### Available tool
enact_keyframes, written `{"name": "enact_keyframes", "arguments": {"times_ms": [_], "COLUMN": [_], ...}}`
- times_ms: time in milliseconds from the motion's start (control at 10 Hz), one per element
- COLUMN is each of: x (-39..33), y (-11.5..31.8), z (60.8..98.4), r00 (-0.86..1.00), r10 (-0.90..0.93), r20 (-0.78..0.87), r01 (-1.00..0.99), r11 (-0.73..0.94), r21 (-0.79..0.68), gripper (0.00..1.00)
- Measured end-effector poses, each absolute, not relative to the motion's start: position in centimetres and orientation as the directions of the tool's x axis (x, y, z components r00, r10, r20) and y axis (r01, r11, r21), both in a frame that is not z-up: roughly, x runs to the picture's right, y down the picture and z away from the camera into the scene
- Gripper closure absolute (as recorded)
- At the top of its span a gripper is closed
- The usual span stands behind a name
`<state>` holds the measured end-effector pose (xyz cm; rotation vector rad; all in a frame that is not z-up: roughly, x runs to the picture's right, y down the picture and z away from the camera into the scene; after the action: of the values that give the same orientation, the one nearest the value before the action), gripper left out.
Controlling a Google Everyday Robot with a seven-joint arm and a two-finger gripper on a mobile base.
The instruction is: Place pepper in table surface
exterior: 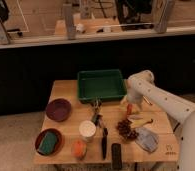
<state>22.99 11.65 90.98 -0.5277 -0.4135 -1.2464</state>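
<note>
Here, the robot's white arm [163, 102] reached in from the right edge of the frame and bent down just past the right front corner of the green bin [101, 85]. The gripper [132, 102] hung at its end, low over the table surface [66, 90], right of centre in the frame. Its two fingers stood apart and were not clamped on anything. The pepper [129, 108] showed as a small orange-red sliver directly under the gripper, just off the bin's right front corner. Whether it lay flat on the wood or touched the fingers could not be told. The bin sat at the far middle of the tabletop. A purple bowl [58, 109] stood at the left of the table. Nearer the lower left corner, a reddish bowl [40, 136] held a green sponge [49, 143]. A white cup [87, 129] stood near the middle of the table, and a rounder orange object [79, 148] lay just below and to the left of it. Two dark, elongated things [104, 145] lay side by side at the near edge, right of the orange object. In the lower right part of the table, below the pepper, were a dark red cluster [125, 129], a yellow curved piece [141, 121] and a grey crumpled item [147, 139], all close together.
</note>
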Motion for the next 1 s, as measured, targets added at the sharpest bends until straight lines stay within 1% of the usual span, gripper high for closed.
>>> {"name": "enact_keyframes", "arguments": {"times_ms": [100, 200, 300, 400, 500, 700, 900, 1000], "x": [22.9, 22.8, 22.8, 22.8, 22.8, 22.7, 22.7, 22.8], "y": [11.8, 12.0, 12.2, 12.2, 12.4, 12.5, 12.7, 12.7], "z": [91.3, 91.6, 91.9, 92.0, 92.2, 92.4, 92.4, 92.3], "r00": [0.273, 0.277, 0.283, 0.288, 0.295, 0.303, 0.323, 0.341], "r10": [-0.778, -0.777, -0.775, -0.774, -0.771, -0.768, -0.763, -0.759], "r20": [0.566, 0.566, 0.565, 0.564, 0.564, 0.564, 0.56, 0.554], "r01": [0.962, 0.961, 0.959, 0.958, 0.955, 0.953, 0.946, 0.94], "r11": [0.226, 0.227, 0.23, 0.232, 0.235, 0.238, 0.249, 0.266], "r21": [-0.153, -0.159, -0.166, -0.171, -0.179, -0.188, -0.206, -0.213], "gripper": [0.21, 0.26, 0.37, 0.45, 0.57, 0.75, 0.95, 0.97]}}
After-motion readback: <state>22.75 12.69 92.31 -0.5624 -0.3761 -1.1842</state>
